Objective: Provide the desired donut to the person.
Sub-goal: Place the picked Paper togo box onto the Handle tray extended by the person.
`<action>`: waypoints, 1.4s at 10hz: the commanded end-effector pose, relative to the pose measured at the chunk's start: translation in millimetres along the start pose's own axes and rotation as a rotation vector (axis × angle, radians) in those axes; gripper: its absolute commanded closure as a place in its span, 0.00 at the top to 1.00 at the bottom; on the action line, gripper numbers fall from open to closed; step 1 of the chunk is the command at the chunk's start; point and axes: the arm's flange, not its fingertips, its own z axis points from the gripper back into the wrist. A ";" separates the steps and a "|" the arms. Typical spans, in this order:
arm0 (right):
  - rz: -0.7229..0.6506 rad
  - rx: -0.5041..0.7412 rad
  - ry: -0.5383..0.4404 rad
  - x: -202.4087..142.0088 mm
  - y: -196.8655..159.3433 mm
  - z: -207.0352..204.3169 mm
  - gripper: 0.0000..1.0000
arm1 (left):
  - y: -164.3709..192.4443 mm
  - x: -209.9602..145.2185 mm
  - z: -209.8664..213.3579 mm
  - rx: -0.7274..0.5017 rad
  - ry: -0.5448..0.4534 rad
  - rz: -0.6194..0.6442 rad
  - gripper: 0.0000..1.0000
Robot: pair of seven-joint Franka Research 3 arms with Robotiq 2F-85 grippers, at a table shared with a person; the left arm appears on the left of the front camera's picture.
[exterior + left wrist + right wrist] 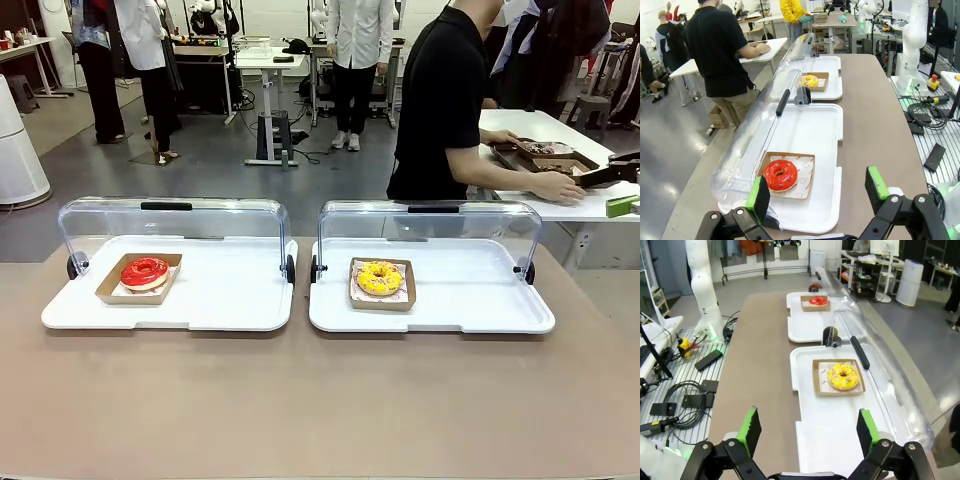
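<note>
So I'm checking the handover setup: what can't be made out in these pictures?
- Front view: the person is turned toward a side table; nothing shows which donut is wanted.
- Front view: the person's head is cut off by the top edge.
- Left wrist view: print on the red donut's paper is too small to read.

White arm (917,30), black grippers, seemingly green pads (751,427).

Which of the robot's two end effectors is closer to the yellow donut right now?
The right. The right end effector hovers open just beyond the near end of the tray holding the yellow donut; the left end effector is open beyond the outer end of the other tray, short of the red donut.
</note>
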 end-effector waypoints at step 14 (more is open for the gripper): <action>0.000 0.000 0.000 0.0 0.0 0.0 1.00 | -0.6 2.3 0.5 0.009 0.004 0.007 1.00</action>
